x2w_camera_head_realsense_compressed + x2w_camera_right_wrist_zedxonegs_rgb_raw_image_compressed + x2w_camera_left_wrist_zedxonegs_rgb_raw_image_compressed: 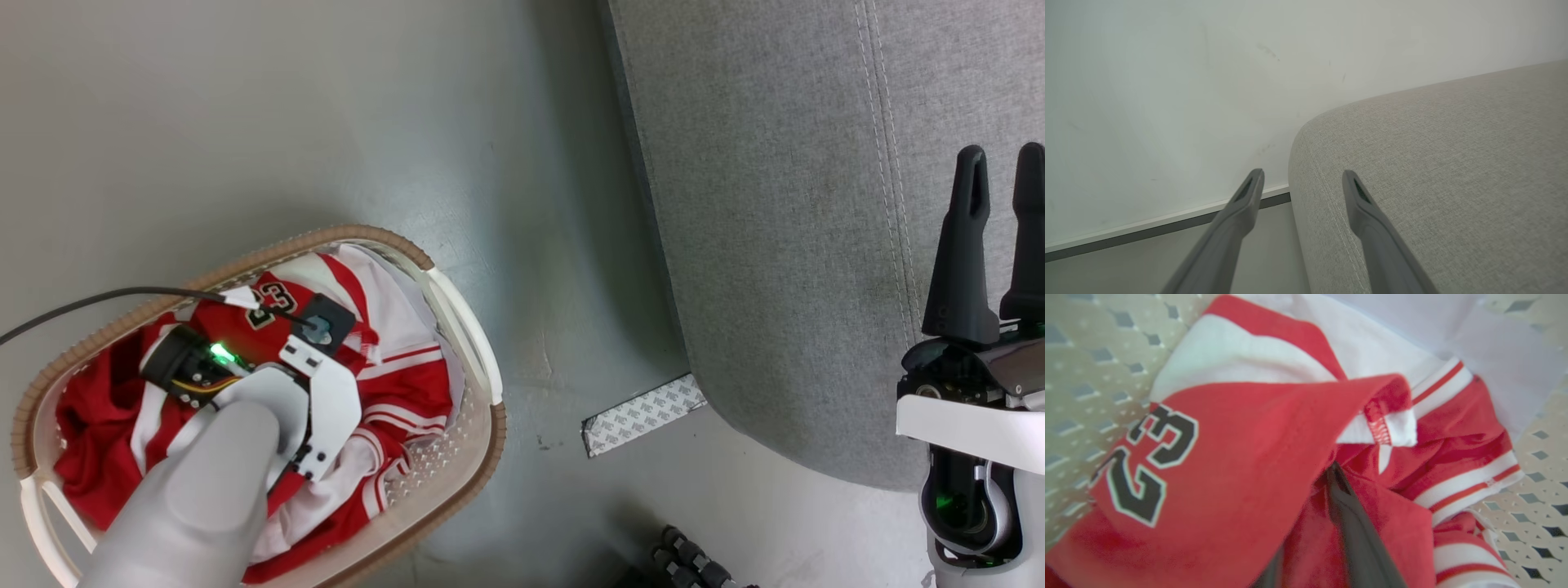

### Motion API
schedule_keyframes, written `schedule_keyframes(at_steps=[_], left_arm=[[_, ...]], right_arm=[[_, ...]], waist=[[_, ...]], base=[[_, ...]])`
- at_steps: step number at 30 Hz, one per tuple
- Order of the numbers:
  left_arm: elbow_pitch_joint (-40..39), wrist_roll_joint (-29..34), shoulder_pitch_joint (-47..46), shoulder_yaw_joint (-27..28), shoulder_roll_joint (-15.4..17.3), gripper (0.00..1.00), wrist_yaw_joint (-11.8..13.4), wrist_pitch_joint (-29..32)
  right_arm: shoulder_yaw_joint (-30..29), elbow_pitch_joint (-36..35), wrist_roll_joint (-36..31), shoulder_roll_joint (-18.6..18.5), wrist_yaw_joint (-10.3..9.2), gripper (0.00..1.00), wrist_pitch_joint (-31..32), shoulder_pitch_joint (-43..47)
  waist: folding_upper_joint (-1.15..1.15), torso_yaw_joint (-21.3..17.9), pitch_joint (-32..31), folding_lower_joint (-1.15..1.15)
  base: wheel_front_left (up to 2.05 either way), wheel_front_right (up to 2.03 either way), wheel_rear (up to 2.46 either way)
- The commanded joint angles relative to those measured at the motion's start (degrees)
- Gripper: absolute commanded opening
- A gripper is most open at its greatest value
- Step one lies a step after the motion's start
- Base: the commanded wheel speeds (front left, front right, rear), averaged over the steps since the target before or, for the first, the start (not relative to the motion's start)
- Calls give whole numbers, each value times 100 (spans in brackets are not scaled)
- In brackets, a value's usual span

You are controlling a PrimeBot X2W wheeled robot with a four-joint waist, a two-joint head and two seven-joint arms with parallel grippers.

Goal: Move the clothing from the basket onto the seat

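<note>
The left gripper [1314,498] is buried in clothing [408,392] in the basket [359,237].
Its jaws' hold cannot be told; the right gripper [1002,163] jaws are held apart.

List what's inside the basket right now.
Red-and-white clothing, a 23 print on top, with the left gripper pushed in. Basket floor is mostly covered; anything beneath the pile is hidden.

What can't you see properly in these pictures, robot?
Left gripper: in the left wrist view, red clothing folds over one finger, so open or shut is unclear; in the head view, its own wrist covers it.
How many garments: the pile in the basket hides its lower layers.
Seat: cut off by head view's top and right edges.
Dark ribbed thing: cut off by head view's bottom edge.
</note>
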Motion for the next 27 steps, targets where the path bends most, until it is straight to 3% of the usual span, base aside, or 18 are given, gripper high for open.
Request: schedule_keyframes(at_steps=[1,13,27], left_arm=[[10,78,-62,-18,25,0,-9,-44],[94,-445,248,62,-417,0,-14,-713],[-502,-1320,1373,-85,-1230,0,-94,-1878]], right_arm=[[-34,5,41,7,4,100,-16,-61],[-184,263,-294,5,4,100,-16,180],[-593,659,-884,-4,4,100,-16,1081]], waist=[[0,-5,-1,0],[0,358,-760,0],[0,1392,-2990,0]], base=[[0,0,0],[0,0,0],[0,0,0]])
